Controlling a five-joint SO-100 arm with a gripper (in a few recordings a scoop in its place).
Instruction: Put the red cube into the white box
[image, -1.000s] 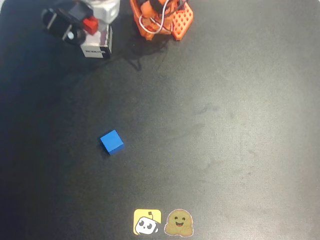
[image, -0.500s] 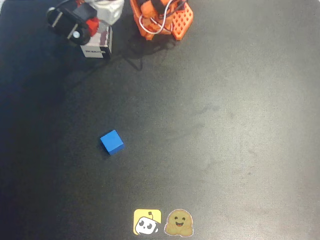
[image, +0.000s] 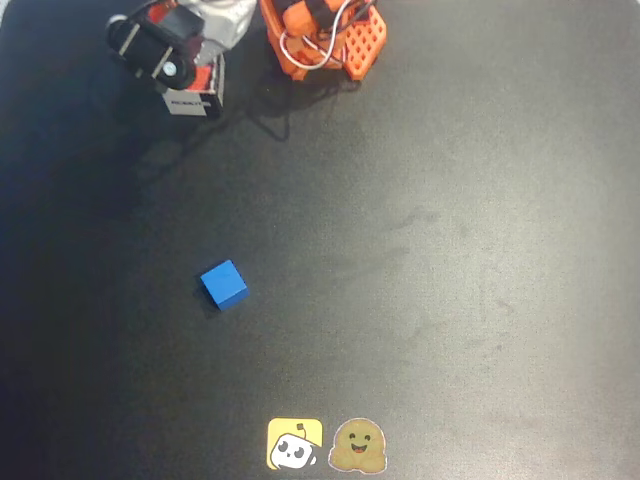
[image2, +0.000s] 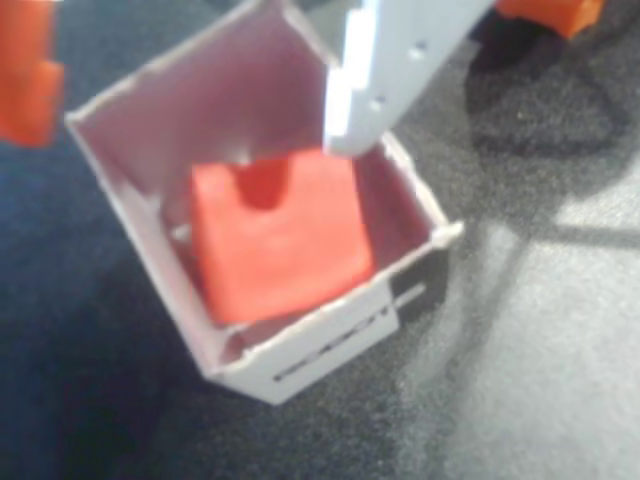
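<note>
Red cube (image2: 275, 235): lies inside the white box (image2: 330, 345), resting on its floor between the thin walls, so by the look of it the placing is done. Gripper (image2: 205, 85): above the box, fingers spread and apart from the cube, one white finger (image2: 390, 70) over its far edge, the orange one at the picture's left edge. Blue cube (image: 223, 284): alone mid-table, well apart from the box; not part of this task.

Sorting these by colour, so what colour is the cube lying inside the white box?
Red-orange; the red cube shows best in the wrist view.
</note>
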